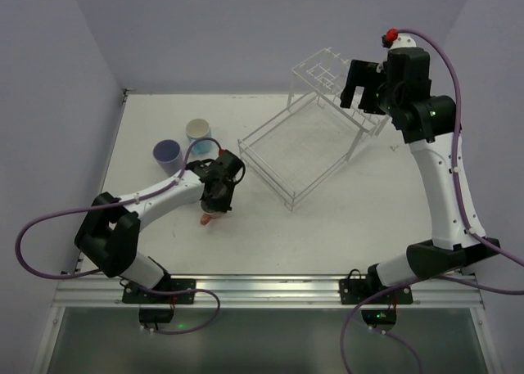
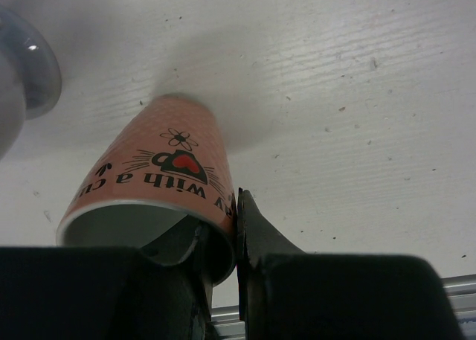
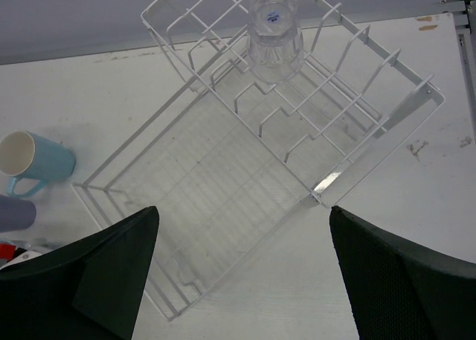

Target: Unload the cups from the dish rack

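Top view: pink cup (image 1: 205, 220) mostly under the left gripper (image 1: 212, 209), just a sliver shows. Left wrist: its near rim is behind the fingers (image 2: 256, 232); print (image 2: 167, 172) wraps out of sight. Purple cup (image 2: 22, 72) blurred, cut by the left edge. Right wrist: glass (image 3: 274, 46) cut by the top edge, label (image 3: 273, 16) too small to read. Right gripper (image 3: 244, 215) runs off the bottom, covering part of the rack (image 3: 223, 169) edge.

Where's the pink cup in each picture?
Top external: pink cup low left of centre, under the left gripper.
Left wrist: pink cup fills the lower left, rim pinched by the left gripper.
Right wrist: not clearly in it.
Shared landmark: the left gripper, in top and left wrist views.
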You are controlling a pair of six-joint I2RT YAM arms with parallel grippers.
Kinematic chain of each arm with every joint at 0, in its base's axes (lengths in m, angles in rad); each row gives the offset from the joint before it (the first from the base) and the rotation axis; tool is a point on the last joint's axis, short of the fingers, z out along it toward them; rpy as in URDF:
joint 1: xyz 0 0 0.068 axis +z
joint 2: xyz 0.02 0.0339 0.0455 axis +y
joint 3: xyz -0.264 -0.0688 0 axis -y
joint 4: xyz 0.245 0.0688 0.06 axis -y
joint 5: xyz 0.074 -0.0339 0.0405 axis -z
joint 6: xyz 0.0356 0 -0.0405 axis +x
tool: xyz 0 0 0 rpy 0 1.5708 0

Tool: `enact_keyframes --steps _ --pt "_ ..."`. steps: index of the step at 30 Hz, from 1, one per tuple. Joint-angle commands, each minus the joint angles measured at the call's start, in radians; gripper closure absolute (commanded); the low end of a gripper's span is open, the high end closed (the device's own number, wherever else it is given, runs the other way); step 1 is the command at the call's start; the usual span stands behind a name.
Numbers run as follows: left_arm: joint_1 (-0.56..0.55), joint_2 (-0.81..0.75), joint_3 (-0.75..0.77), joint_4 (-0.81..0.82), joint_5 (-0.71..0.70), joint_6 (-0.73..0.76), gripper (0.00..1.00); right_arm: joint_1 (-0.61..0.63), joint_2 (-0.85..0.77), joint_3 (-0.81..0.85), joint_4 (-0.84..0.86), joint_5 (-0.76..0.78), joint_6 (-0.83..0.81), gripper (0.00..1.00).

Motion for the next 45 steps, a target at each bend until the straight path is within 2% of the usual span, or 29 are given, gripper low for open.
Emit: enact_keyframes --steps 1,4,8,14,20,26,36,45 --pt "-0.006 0.014 0.002 0.023 -0.017 0.017 1.0 -0.01 0.015 0.045 -0.022 0.013 -0.03 0.01" --pt "-0.006 0.015 0.005 0.031 -0.013 0.018 1.0 -0.015 0.044 0.051 -0.026 0.012 -0.037 0.01" --pt "-0.006 0.022 0.017 0.029 -0.016 0.018 0.92 -0.026 0.09 0.07 -0.025 0.026 -0.039 0.01" --pt "-0.006 0.006 0.024 0.037 -0.028 0.009 0.7 -0.032 0.194 0.169 -0.015 0.069 -0.066 0.01" --pt "-0.006 -0.008 0.03 0.037 -0.043 0.012 0.59 -0.041 0.294 0.252 0.02 0.086 -0.097 0.01" --pt "-0.006 -0.009 0.036 0.044 -0.048 0.017 0.56 -0.05 0.395 0.317 0.049 0.088 -0.119 0.01" --pt "-0.004 -0.061 0.05 0.049 -0.092 0.018 0.5 -0.056 0.45 0.277 0.17 0.099 -0.149 0.01" --pt "-0.006 -0.126 0.079 0.041 -0.106 0.015 0.47 -0.066 0.516 0.324 0.202 0.119 -0.148 0.02"
